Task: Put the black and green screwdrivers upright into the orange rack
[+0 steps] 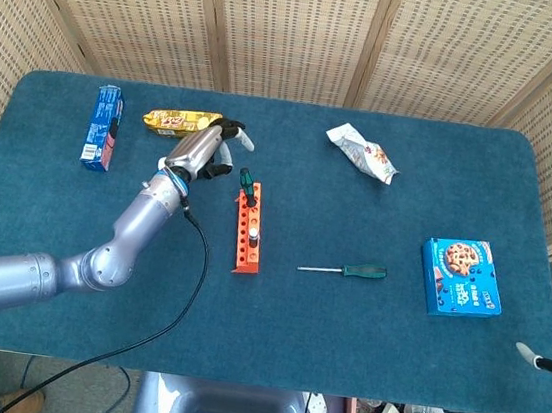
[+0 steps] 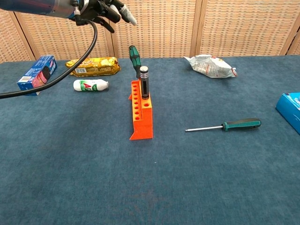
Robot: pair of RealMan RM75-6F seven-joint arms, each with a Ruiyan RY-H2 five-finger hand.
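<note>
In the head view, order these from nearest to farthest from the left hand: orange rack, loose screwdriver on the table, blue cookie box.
From the left hand:
1. Orange rack, just to its right.
2. Loose screwdriver, mid-table, further right.
3. Blue cookie box, near the table's right edge.

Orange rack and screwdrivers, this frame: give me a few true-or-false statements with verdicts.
1. Two tools stand in the orange rack. True: a green-handled screwdriver and a black-handled tool.
2. The left hand holds the green-handled screwdriver. False: it is raised above, holding nothing.
3. Another screwdriver lies flat on the table. True.
4. The blue cookie box touches the rack. False: it lies far to the right.
</note>
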